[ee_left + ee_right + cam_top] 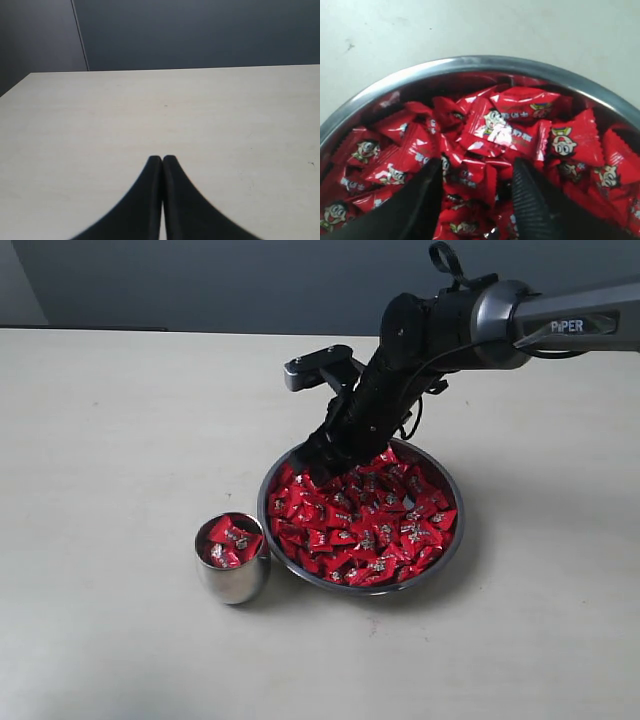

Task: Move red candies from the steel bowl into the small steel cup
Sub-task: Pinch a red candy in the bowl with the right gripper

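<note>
Right gripper is sitting empty with jaws spread in the red candies heaping the steel bowl near the middle of the table, small steel cup just beside it holding several, with most remaining.

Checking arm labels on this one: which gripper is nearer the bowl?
Right. The right gripper is down inside the bowl, fingers open among the candies. The left gripper is shut over the table, no bowl in its view.
</note>
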